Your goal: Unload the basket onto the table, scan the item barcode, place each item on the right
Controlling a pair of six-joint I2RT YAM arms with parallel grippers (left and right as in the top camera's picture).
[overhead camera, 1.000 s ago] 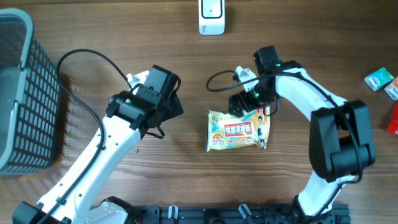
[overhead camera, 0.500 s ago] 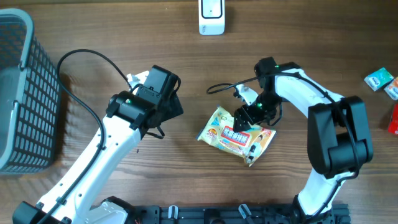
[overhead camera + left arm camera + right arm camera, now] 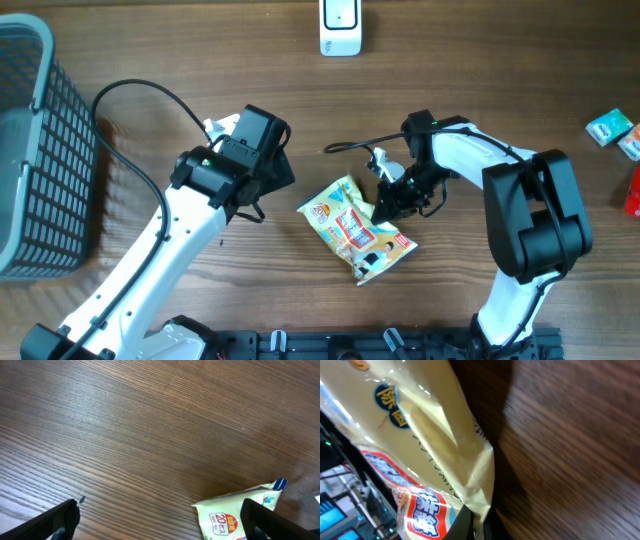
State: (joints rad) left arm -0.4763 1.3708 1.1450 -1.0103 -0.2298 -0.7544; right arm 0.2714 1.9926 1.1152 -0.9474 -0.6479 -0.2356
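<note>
The item is a yellow snack packet (image 3: 355,238) with red and blue print, lying tilted in the table's middle. My right gripper (image 3: 387,206) is shut on its upper right edge. In the right wrist view the packet (image 3: 420,435) fills the left side and the gripper (image 3: 477,522) pinches its smooth edge. No barcode shows in any view. My left gripper (image 3: 277,168) hangs open to the packet's left, apart from it. In the left wrist view its gripper (image 3: 160,527) stands wide over bare wood, with the packet's corner (image 3: 235,515) beside the right finger. A white scanner (image 3: 340,25) stands at the far edge.
A grey slatted basket (image 3: 30,150) fills the left edge of the table. Small boxes (image 3: 610,127) and a red item (image 3: 633,190) lie at the far right. A black cable (image 3: 350,148) loops behind the right wrist.
My right gripper has shut on the packet's edge and pulled it left and toward the front, turning it askew. The left arm has not moved.
</note>
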